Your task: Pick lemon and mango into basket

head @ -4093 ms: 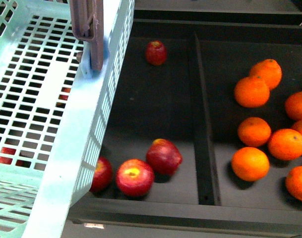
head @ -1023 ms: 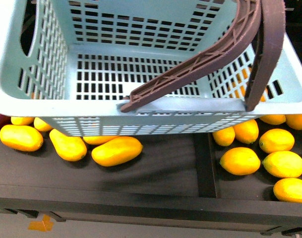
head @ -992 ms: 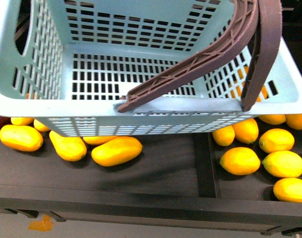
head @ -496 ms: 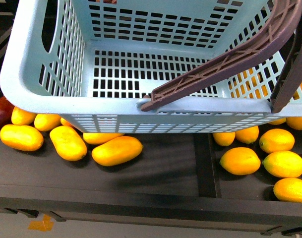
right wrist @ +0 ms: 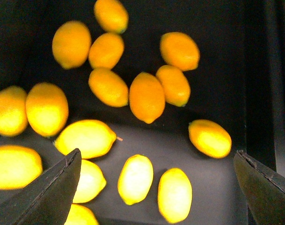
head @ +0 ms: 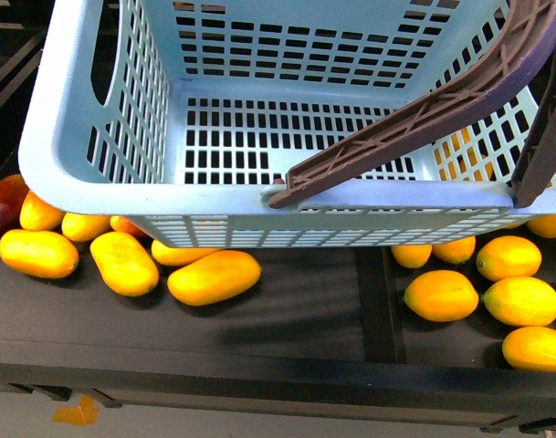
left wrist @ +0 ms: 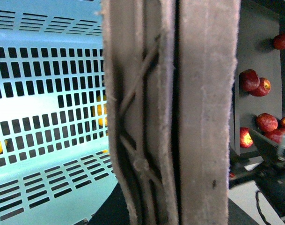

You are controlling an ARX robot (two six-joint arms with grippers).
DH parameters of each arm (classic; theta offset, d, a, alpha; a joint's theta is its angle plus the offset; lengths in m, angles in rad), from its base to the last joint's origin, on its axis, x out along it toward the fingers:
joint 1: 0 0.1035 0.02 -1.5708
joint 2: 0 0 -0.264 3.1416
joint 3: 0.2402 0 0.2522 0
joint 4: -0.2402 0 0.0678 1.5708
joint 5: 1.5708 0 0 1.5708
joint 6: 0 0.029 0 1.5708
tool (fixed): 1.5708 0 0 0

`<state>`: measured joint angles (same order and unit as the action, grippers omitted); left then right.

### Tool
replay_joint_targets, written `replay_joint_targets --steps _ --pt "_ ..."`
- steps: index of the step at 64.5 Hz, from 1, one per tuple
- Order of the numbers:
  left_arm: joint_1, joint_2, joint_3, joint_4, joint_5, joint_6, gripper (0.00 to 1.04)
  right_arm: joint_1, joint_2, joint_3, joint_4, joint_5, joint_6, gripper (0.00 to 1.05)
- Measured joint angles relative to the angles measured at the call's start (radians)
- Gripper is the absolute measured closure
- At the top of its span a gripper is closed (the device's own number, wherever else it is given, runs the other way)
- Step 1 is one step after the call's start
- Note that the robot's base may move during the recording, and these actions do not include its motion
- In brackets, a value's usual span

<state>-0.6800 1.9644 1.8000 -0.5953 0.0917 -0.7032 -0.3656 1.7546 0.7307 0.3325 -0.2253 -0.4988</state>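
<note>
The turquoise basket (head: 104,187) hangs tilted over the fruit bins and has no fruit in it. Its brown handles (head: 414,119) swing up to the right. In the left wrist view the handle (left wrist: 179,112) fills the middle, with my left gripper shut on it; the fingertips show at the bottom edge, on either side of the handle. Several mangoes lie under the basket's near edge, one mango (head: 214,276) nearest the divider. Lemons fill the right bin, such as the lemon (head: 441,295). My right gripper (right wrist: 156,187) is open above a lemon (right wrist: 135,179), apart from it, and is out of the front view.
A black divider (head: 380,301) separates the mango bin from the lemon bin. A dark red fruit (head: 4,203) lies at the far left. Red apples (left wrist: 254,80) sit in a bin past the handle. The shelf's front lip (head: 259,374) runs along the near side.
The basket has drifted only slightly right; the mangoes and the dark red fruit at the left were already showing a moment ago. About four seconds ago the front view showed apple and orange bins instead.
</note>
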Motion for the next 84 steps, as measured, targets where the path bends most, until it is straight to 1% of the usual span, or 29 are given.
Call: replay_joint_targets --steps 4,13,20,28,34,45,59,84 --pt "0.0 0.0 0.0 0.0 -0.002 0.0 0.89 0.034 0.126 0.1 -0.072 -0.005 -0.185 0.09" --pt "0.0 0.0 0.0 0.0 -0.002 0.0 0.89 0.072 0.287 0.247 -0.206 0.008 -0.432 0.09" --pt "0.0 0.0 0.0 0.0 -0.002 0.0 0.89 0.091 0.385 0.333 -0.286 0.029 -0.574 0.09" --pt "0.0 0.0 0.0 0.0 -0.002 0.0 0.89 0.103 0.469 0.406 -0.347 0.053 -0.687 0.09" --pt "0.0 0.0 0.0 0.0 -0.002 0.0 0.89 0.113 0.531 0.464 -0.377 0.06 -0.729 0.09" --pt "0.0 0.0 0.0 0.0 -0.002 0.0 0.89 0.135 0.598 0.525 -0.405 0.058 -0.751 0.09" --pt "0.0 0.0 0.0 0.0 -0.002 0.0 0.89 0.163 0.642 0.557 -0.459 0.029 -0.756 0.09" --pt "0.0 0.0 0.0 0.0 -0.002 0.0 0.89 0.196 0.742 0.676 -0.455 0.031 -0.727 0.09"
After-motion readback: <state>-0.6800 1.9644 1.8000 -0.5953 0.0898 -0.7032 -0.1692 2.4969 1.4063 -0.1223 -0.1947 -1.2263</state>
